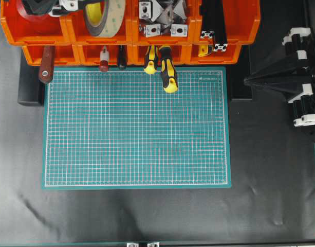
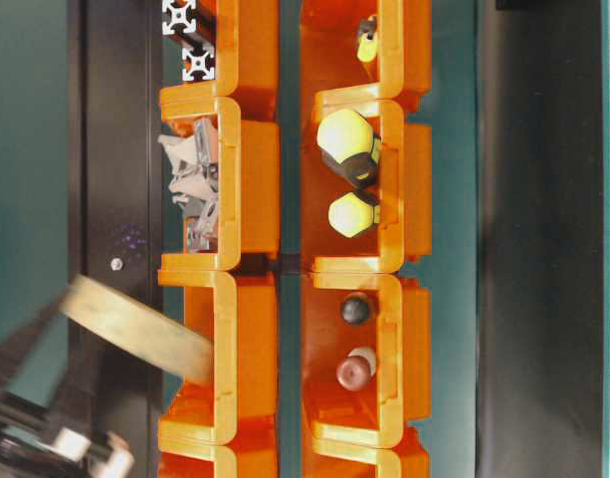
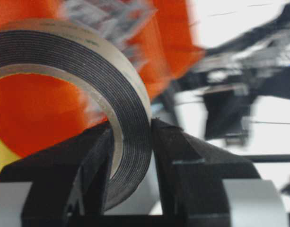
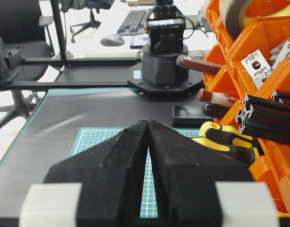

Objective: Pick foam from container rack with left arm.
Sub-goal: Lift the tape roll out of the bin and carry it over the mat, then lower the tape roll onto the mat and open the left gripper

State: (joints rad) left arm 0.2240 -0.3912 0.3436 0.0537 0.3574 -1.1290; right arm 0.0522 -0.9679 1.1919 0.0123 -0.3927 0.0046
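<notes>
The left wrist view alone shows the grip: the black angular left gripper [image 3: 130, 142] has its two fingers [image 3: 95, 161] clamped on the wall of the foam [image 3: 78, 52], a large roll of dark grey-black foam tape with a cream-yellow liner, one finger inside the wide hole and one outside. The picture is smeared, with orange plastic behind the roll.

From overhead, the roll stands tilted in the second bin from the left of the back row of the container rack [image 1: 196, 54], two joined rows of bright orange plastic bins, and the left arm is only partly seen at the top edge. This view also shows the green gridded cutting mat [image 1: 136, 128] on the black tabletop [image 1: 147, 216], with yellow-and-black screwdriver handles [image 1: 168, 77] reaching over the mat's edge.

The table-level view shows the roll's cream rim leaning over the bin's edge.

The right wrist view shows the right gripper [image 4: 148, 122] with its black fingers pressed together and nothing between them, above the tabletop to the right of the mat and beside the rack.
</notes>
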